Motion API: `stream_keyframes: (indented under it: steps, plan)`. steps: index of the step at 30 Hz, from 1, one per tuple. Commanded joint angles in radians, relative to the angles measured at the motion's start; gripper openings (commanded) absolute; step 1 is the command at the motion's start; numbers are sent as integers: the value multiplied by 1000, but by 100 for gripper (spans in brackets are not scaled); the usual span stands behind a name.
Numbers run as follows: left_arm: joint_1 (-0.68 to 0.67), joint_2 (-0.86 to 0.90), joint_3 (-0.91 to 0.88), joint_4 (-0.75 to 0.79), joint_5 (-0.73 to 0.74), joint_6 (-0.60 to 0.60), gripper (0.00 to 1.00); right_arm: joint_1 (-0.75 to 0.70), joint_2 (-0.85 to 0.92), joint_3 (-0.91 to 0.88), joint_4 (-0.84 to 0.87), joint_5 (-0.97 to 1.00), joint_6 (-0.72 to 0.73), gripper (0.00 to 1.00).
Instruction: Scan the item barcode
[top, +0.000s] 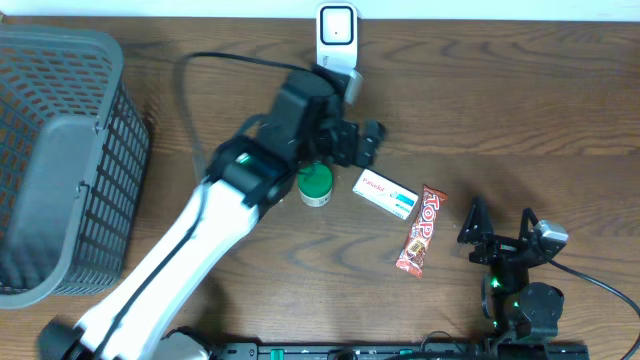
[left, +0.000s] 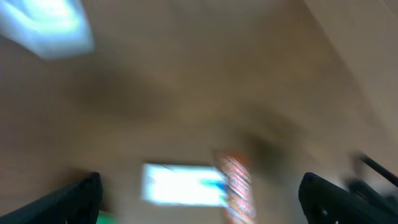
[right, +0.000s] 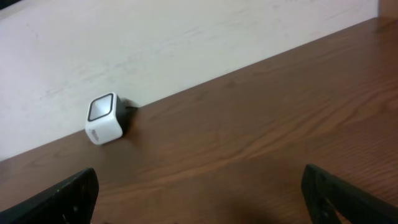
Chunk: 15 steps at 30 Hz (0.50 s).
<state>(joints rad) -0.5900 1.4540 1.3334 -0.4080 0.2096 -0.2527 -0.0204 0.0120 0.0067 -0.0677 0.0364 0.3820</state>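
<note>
Three items lie in a row right of the table's middle: a small green-lidded tub (top: 316, 185), a white box with a blue stripe (top: 385, 194) and a red candy bar (top: 420, 230). The white scanner (top: 336, 35) stands at the back edge. My left gripper (top: 368, 143) hangs open and empty between the scanner and the items, just behind the tub. The left wrist view is blurred: the white box (left: 183, 183) and candy bar (left: 236, 186) show between the jaws of the left gripper (left: 199, 180). My right gripper (top: 500, 228) rests open at the front right, facing the scanner (right: 106, 118).
A large grey mesh basket (top: 60, 160) fills the left side of the table. A black cable (top: 215, 60) runs along my left arm. The pale wall (right: 186, 37) rises behind the table's far edge.
</note>
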Motion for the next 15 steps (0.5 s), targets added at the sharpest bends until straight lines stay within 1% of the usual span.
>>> stream_keyframes:
  steps: [1, 3, 4, 6, 7, 8, 10, 11, 12, 14, 15]
  plan:
    - [3, -148, 43, 82, -458, 305, 100, -6, -5, -1, 0, -72, -3, 99]
    - [3, -229, 43, 180, -508, 442, 99, -6, -5, -1, 23, -94, 22, 99]
    - [4, -278, 43, 256, -542, 508, 99, -6, -5, -1, 25, -142, 23, 99]
    - [5, -319, 43, 316, -595, 544, 99, -6, -5, -1, 26, -233, 23, 99]
    - [5, -344, 43, 327, -628, 595, 99, -6, -5, -1, 27, -336, 25, 99]
    - [5, -352, 43, 323, -640, 623, 99, -6, -5, -1, 26, -364, 32, 99]
    - [5, -374, 43, 261, -735, 745, 99, -6, -5, 1, 21, -436, 82, 99]
    - [5, -377, 43, 230, -776, 773, 99, -6, -5, 4, 18, -444, 112, 99]
    - [14, -377, 41, 146, -857, 811, 99, -6, -5, 21, -17, -446, 152, 99]
    - [55, -400, 27, 132, -768, 804, 99, -6, -5, 53, -72, -436, 142, 99]
    - [75, -407, 27, 114, -756, 758, 99, -6, -5, 77, -111, -417, 119, 99]
